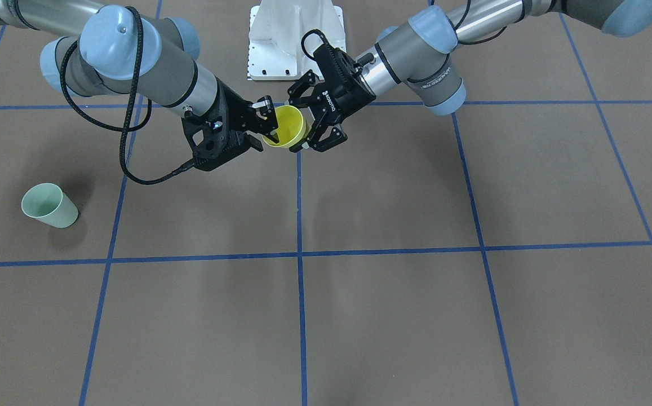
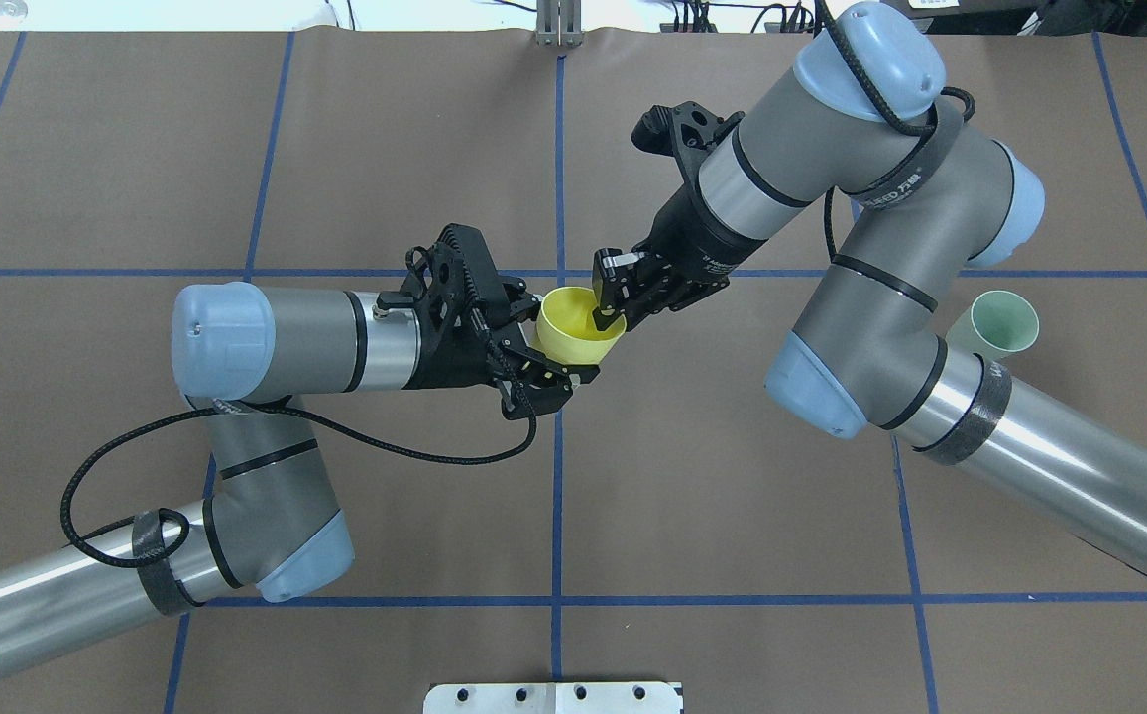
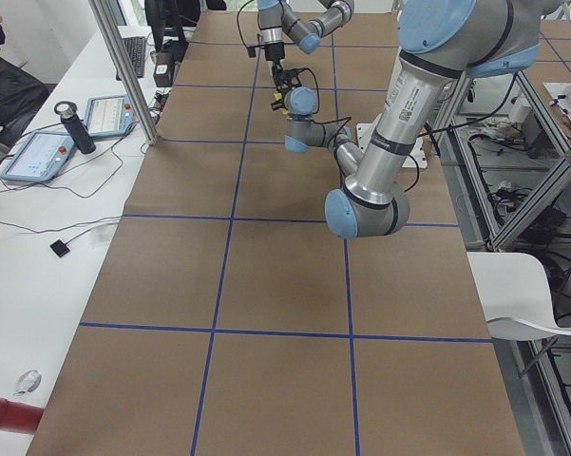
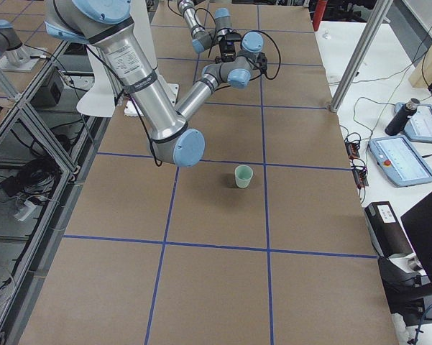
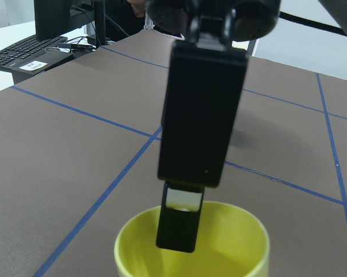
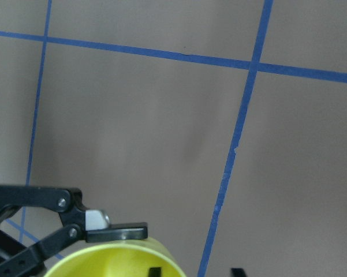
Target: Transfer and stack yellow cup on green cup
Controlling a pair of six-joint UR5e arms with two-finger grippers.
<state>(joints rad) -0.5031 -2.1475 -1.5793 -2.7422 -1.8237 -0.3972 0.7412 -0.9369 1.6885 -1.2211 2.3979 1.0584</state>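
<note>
The yellow cup (image 1: pixel 289 128) is held in the air over the table's middle, near the robot's base, tilted with its mouth up. My left gripper (image 1: pixel 301 124) is shut on its lower body, one finger on each side. It also shows in the overhead view (image 2: pixel 561 337). My right gripper (image 1: pixel 269 121) is open and straddles the cup's rim, with one finger inside the cup (image 2: pixel 608 317) and one outside. The green cup (image 1: pixel 49 206) stands upright on the table far out on my right side (image 2: pixel 1004 322), apart from both grippers.
The white base plate (image 1: pixel 295 39) lies at the robot's edge of the table. Blue tape lines (image 1: pixel 299 254) grid the brown table. A side bench with tablets (image 3: pixel 38 152) and a bottle (image 3: pixel 76 128) lies past the far edge.
</note>
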